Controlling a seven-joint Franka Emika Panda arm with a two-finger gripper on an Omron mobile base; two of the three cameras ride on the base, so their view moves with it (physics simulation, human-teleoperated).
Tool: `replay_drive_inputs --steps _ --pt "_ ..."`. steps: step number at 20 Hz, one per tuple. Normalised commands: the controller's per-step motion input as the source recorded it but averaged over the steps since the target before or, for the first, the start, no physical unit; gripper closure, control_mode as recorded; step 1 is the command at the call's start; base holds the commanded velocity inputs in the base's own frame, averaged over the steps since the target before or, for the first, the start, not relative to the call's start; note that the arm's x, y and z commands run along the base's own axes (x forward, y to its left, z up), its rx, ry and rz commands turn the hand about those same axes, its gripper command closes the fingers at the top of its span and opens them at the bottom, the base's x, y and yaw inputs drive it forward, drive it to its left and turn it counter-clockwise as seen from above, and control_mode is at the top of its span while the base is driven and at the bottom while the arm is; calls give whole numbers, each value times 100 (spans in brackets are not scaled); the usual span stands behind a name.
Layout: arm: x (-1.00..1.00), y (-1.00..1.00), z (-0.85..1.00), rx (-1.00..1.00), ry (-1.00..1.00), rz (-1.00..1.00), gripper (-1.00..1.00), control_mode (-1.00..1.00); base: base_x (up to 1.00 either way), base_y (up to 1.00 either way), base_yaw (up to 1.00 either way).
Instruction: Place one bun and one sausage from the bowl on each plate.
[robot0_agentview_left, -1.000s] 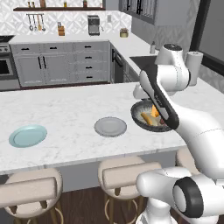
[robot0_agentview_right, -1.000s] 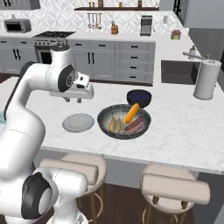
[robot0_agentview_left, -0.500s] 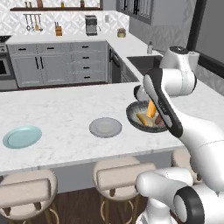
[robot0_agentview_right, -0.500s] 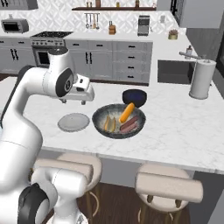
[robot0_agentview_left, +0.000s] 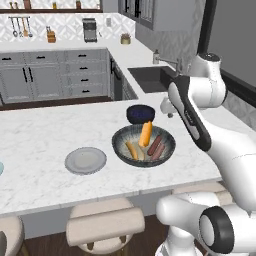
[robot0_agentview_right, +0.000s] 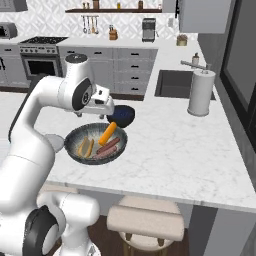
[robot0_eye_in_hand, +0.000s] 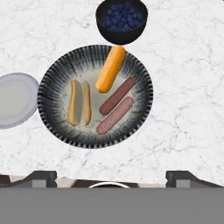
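On the white marble island (robot0_agentview_left: 40, 130) the wide bowl (robot0_eye_in_hand: 52, 114) sat beside the grey plate (robot0_eye_in_hand: 13, 99), holding two buns and two sausages. Above it the gripper (robot0_eye_in_hand: 110, 176) hung spread wide, grasping nothing.

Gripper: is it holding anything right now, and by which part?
Nothing is held. The gripper hangs open above the bowl; both buns and both sausages lie inside.

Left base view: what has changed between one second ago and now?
The base drove right, so the whole scene slid left; the things themselves did not move. The wide dark grey bowl keeps two buns and two sausages, the flat grey plate stays bare. The gripper is open and empty.
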Motion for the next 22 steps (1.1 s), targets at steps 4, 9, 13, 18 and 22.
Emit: replay_drive_inputs --steps 4,9,13,18,22 --pt "68 21 -14 0 0 -13 -100 -100 0 0 0" --pt "44 33 -29 0 0 -12 -100 -100 0 0 0" --pt "7 5 -32 -2 13 -2 -100 -100 0 0 0" --pt "66 37 -77 -16 5 -17 -100 -100 0 0 0" --pt "53 13 -86 -11 18 -14 -100 -100 0 0 0"
